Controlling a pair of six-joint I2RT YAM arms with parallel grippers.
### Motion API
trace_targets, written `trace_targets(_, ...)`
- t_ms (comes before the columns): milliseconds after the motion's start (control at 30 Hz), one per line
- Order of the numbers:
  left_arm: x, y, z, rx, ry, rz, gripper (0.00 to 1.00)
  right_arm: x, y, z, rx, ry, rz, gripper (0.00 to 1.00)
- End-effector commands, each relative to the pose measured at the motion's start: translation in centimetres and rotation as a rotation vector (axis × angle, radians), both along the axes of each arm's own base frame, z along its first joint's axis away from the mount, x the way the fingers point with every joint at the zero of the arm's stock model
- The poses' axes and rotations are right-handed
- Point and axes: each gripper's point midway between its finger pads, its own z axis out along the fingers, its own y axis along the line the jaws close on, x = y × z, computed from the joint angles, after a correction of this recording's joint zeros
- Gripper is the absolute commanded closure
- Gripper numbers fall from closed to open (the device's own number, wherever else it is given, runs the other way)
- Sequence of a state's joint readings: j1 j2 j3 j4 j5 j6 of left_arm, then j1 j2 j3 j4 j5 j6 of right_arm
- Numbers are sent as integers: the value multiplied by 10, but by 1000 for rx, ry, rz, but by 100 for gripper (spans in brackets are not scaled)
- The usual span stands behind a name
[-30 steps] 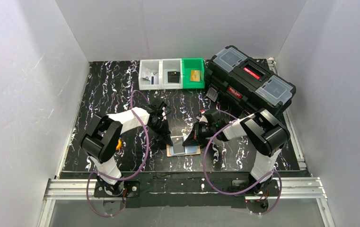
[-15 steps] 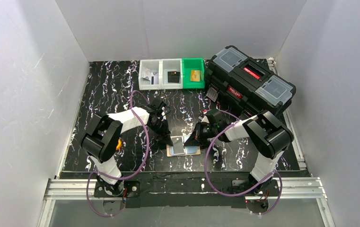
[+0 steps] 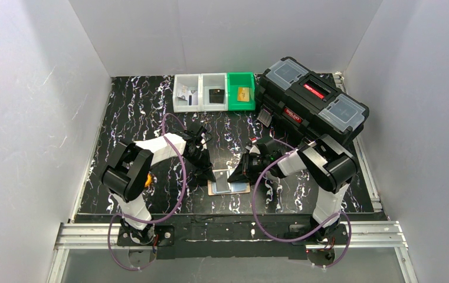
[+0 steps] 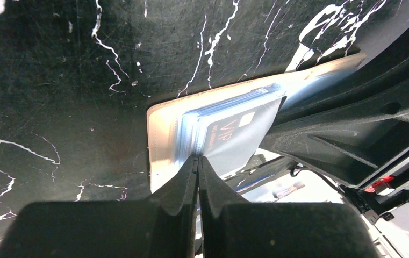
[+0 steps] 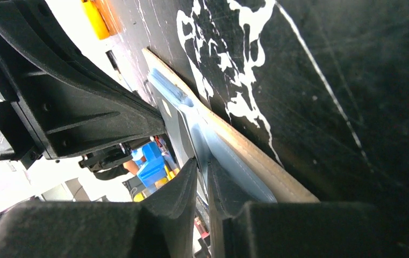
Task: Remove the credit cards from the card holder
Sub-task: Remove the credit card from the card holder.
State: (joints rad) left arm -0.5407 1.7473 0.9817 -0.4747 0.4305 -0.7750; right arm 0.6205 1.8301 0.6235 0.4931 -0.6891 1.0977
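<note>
The card holder (image 3: 229,188) lies open and flat on the black marbled worktop (image 3: 133,112), near the front edge and between the two arms, with its cream border showing around a stack of pale layers. The left hand (image 4: 198,161) reaches down to it from the left. Its fingers are clenched together on the near edge of a pale blue card (image 4: 234,134) printed with "VIP", which sits on top of the stack and inside the holder's outline. The right hand (image 5: 202,177) comes in from the opposite side, its tips just beside the left hand's over the middle of the holder. Its fingers are pressed almost together around a thin pale blue sheet, and only a sliver of gap shows. This looks like the same card, but the wrist view is too close to rule out a plastic pocket of the holder. At the back of the worktop a row of three small bins (image 3: 215,91) stands, two white and one green. A large black toolbox (image 3: 310,100) sits just to their right, well apart from the holder.
</note>
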Motion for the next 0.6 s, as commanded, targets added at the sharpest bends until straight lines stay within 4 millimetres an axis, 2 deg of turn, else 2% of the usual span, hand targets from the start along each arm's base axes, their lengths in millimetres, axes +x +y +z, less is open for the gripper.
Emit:
trace_targets(0,-30,45,-56,268,69,-45,100,-4,4,-5,31,26,9,81)
trace_targets(267,-32,34,-58,264,77,-52,100,-6,6,-6,52,40,3,81)
trace_targets(500,-32,41,-60,297,75,-47,100,-8,2,-8,44,38,-15,99)
trace_targets(567,-32,45,-60,306,78,-44,100,-7,0,-9,30,34,-28,99)
